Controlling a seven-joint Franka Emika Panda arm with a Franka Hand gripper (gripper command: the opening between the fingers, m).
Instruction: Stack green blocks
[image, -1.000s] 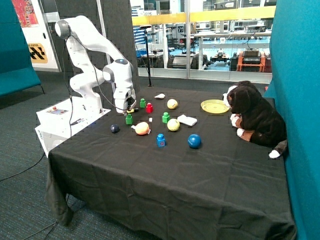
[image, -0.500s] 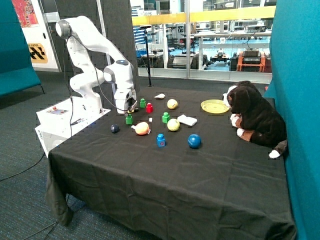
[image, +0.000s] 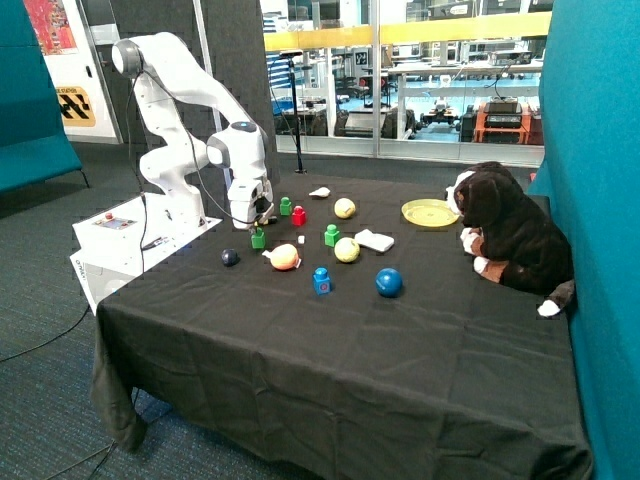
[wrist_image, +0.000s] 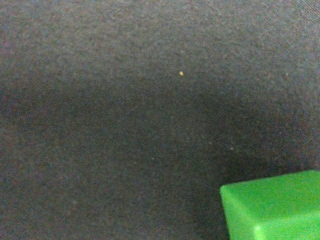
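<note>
Three green blocks stand apart on the black tablecloth: one (image: 258, 238) near the robot, one (image: 285, 206) further back beside the red block (image: 298, 215), and one (image: 331, 235) between two yellow balls. My gripper (image: 255, 218) hangs low just behind and above the nearest green block. In the wrist view a corner of a green block (wrist_image: 272, 206) shows on the dark cloth, close to the camera. None of the green blocks is stacked on another.
A blue block (image: 321, 280), a blue ball (image: 388, 282), a small dark ball (image: 229, 257), an orange-yellow ball (image: 285, 257), two yellow balls (image: 346, 249) (image: 344, 207), a white piece (image: 374, 240), a yellow plate (image: 430, 212) and a plush dog (image: 510, 235) are on the table.
The wrist has shifted only very slightly near the nearest green block. The blocks and balls have not moved.
</note>
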